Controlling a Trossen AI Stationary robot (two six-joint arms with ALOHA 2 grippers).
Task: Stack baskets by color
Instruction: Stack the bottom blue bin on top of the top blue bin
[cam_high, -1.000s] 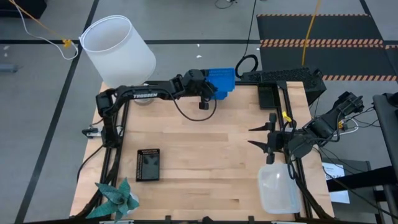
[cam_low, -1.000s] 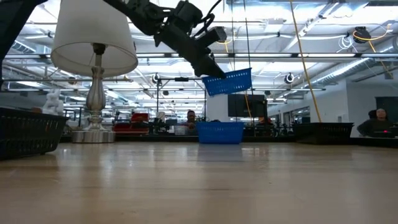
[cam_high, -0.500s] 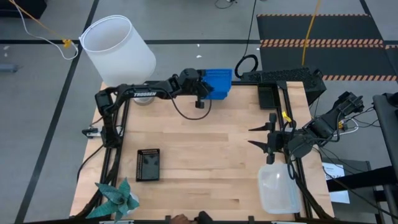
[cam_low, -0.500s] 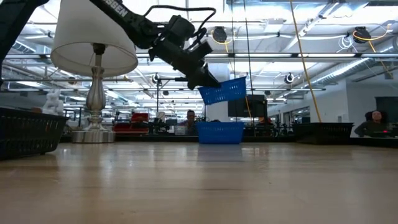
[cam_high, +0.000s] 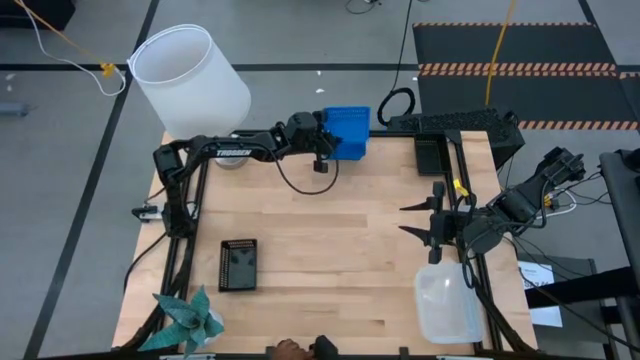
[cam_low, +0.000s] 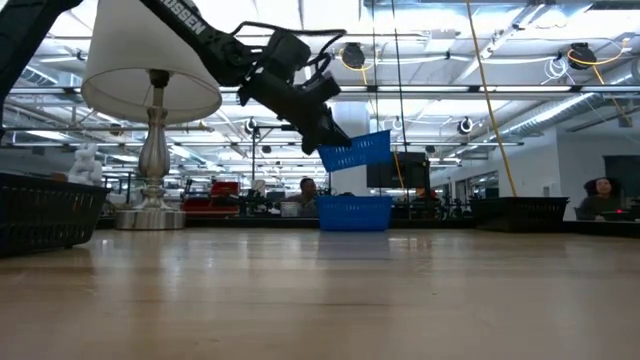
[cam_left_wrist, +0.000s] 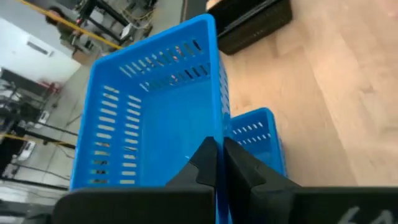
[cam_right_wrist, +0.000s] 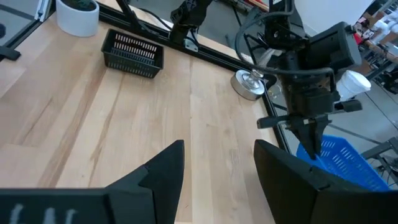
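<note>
Clear basket (cam_high: 447, 307): lies at the near right corner of the tabletop (cam_high: 340, 240), alone, with no clear partner visible to stack on.
Black basket, near (cam_high: 238, 264): sits on the near left part of the tabletop, slotted, upright, well apart from every other basket.
Teal paper plant (cam_high: 188, 318): stands at the near left corner, just beside the near black basket; not part of the sorting.
Right hand (cam_high: 420, 220): waits over the right side of the tabletop, fingers spread and released, grasping nothing; judged to be idle while the other arm works.
Black basket, far (cam_high: 433, 155): rests at the far right edge, the likely partner for the near black one.
Left hand (cam_low: 325, 141): clenched on the rim of the carried blue basket (cam_low: 357, 149), pinching one wall between its fingers.
Carried blue basket, position: hangs tilted in the air above the second blue basket (cam_low: 354, 212), apart from it, at the far edge of the tabletop; held there, by judgement, so that it can be lowered to nest blue in blue.
Second blue basket, position: stands on the tabletop, directly below the carried one.
White lampshade (cam_high: 190, 82): at the far left, on a metal base, clear of the stacking spot.
Writing: white lettering on the left arm reads "TROSSEN" in the high view; no other label can be read.
</note>
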